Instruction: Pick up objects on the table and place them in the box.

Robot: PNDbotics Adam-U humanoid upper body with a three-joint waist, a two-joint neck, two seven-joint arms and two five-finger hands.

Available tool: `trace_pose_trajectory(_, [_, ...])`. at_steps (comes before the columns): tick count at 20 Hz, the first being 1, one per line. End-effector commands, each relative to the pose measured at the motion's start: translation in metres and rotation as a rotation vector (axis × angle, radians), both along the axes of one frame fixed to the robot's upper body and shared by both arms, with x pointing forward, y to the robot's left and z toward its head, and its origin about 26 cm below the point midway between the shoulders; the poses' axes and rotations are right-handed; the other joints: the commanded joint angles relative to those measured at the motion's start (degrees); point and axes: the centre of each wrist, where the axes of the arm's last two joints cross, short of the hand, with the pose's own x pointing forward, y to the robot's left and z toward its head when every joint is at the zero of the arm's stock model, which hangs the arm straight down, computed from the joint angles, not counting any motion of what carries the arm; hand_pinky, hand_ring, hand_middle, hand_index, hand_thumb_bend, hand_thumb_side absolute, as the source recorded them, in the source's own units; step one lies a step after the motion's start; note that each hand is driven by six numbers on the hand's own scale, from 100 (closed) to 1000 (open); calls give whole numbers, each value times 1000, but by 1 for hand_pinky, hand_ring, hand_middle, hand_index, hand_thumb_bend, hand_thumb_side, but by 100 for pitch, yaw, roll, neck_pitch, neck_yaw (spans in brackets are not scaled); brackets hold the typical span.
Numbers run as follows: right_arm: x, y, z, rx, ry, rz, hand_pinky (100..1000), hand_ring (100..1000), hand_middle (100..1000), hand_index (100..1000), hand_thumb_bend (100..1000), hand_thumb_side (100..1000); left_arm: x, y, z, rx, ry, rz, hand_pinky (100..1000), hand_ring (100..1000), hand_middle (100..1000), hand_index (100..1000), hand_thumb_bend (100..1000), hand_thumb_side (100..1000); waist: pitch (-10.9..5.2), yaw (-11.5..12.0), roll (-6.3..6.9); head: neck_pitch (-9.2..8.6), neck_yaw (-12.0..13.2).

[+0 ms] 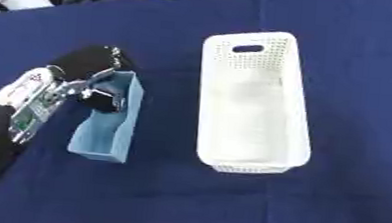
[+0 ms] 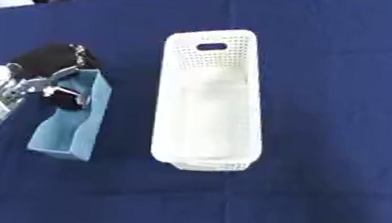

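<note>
Left hand [image 1: 96,83] sits at the far end of a light blue tray [image 1: 105,141], its fingers pinching the tray's far wall, one inside the hollow and the others outside beyond it, so it looks clamped on the tray; the fingertips themselves are dark and hard to separate from the shadow. The right hand is in no view.

By size: the blue tabletop [image 1: 341,215] fills both views. On it, right of centre, stands the white basket [image 1: 297,116], long and open-topped, with perforated walls and a handle slot at its far end; I see nothing clearly inside it. Left of it, apart from it, lies the tray, long axis running near to far, resting on the cloth.

The step in hand appears to be lifting the tray to carry it right into the basket. Since the grip is at one end, the near end will likely droop, so lift it well clear of the cloth before moving. Keep the tray's length in line with the basket's, clear the left rim, and lower it inside before the fingers let go.
</note>
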Motion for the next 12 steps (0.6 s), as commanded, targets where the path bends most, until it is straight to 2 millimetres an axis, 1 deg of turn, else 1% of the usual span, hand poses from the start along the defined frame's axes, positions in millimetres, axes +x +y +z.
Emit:
trace_pose_trajectory(1, [-2, 0, 6, -11, -20, -10, 493, 589, 602, 719, 100, 681, -3, 5, -3, -28, -11, 18, 100, 100, 147, 421, 100, 251, -56, 19, -29, 0, 99])
trace_pose_trajectory(2, [-2, 0, 6, -16, -21, -15, 497, 594, 609, 721, 100, 687, -4, 5, -5, -42, -22, 18, 100, 100, 148, 422, 100, 250, -55, 20, -28, 0, 103])
trace_pose_trajectory(3, [-2, -1, 6, -18, -22, -21, 452, 546, 548, 692, 100, 614, -5, 5, -6, -52, -30, 17, 100, 100, 145, 417, 100, 251, -55, 21, -28, 0, 106])
trace_pose_trajectory(4, [-2, -1, 6, -20, -22, -32, 464, 559, 566, 702, 100, 639, -5, 4, -7, -63, -39, 16, 100, 100, 144, 416, 100, 252, -55, 24, -27, 0, 106])
trace_pose_trajectory(5, [-2, -1, 6, -20, -21, -41, 413, 508, 503, 660, 100, 572, -6, 4, -8, -70, -47, 16, 100, 100, 148, 416, 100, 250, -55, 27, -26, 0, 107])
trace_pose_trajectory(6, [-2, -2, 6, -20, -20, -55, 402, 497, 490, 649, 100, 563, -6, 4, -9, -83, -61, 15, 100, 100, 143, 414, 100, 253, -55, 35, -25, 0, 106])
trace_pose_trajectory(8, [-2, -3, 6, -21, -16, -79, 382, 483, 477, 639, 100, 558, -8, 4, -10, -125, -106, 16, 100, 100, 101, 389, 100, 275, -55, 60, -24, 0, 97])
trace_pose_trajectory(9, [-2, -2, 6, -21, -15, -88, 377, 480, 474, 638, 100, 558, -9, 4, -10, -152, -135, 18, 100, 100, 100, 368, 100, 297, -54, 73, -25, 0, 92])
trace_pose_trajectory(12, [-2, -2, 5, -20, -12, -101, 363, 472, 465, 635, 100, 567, -11, 4, -8, -293, -265, 24, 100, 100, 100, 332, 100, 310, -52, 127, -39, 0, 71])
